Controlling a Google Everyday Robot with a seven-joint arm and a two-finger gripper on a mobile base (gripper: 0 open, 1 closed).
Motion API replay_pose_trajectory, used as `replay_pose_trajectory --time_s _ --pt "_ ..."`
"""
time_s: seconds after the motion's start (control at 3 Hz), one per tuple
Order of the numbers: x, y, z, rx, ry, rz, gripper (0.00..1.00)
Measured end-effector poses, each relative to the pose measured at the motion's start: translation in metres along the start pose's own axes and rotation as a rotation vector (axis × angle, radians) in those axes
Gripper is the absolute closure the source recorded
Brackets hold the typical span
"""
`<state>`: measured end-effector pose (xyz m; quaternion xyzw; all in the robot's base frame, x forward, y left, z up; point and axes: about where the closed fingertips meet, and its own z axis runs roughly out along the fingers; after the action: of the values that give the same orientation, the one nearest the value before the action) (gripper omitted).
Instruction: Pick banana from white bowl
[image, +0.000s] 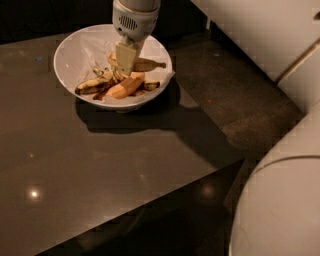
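Cam high, angled down; tool (125, 69) in bowl (70, 59).

Dark glossy table (100, 165), orange piece (125, 86)

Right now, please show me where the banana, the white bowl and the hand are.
banana (148, 64): camera view, middle of its visible part.
white bowl (75, 52): camera view, bare left inner wall.
hand (124, 71): camera view, its tip, low inside the bowl.

Lighting is running dim and warm. The white bowl (65, 60) is throwing a heavy shadow rightward across the bench (100, 165). A small glare spot is glinting well below-left of the bowl. The end effector (125, 65), inside the bowl, is catching light.
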<state>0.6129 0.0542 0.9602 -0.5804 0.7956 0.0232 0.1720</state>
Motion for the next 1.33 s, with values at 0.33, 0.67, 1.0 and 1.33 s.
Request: replay_pose_trajectory --time_s 0.33,0.67,1.0,1.33 --pt "-0.001 0.000 -0.001 0.003 -0.004 -0.004 1.00" --pt "0.035 0.032 -0.050 0.032 -0.065 -0.025 1.00" --pt "0.035 0.032 -0.050 0.032 -0.065 -0.025 1.00" --pt "0.047 0.049 -0.063 0.031 -0.065 -0.024 1.00"
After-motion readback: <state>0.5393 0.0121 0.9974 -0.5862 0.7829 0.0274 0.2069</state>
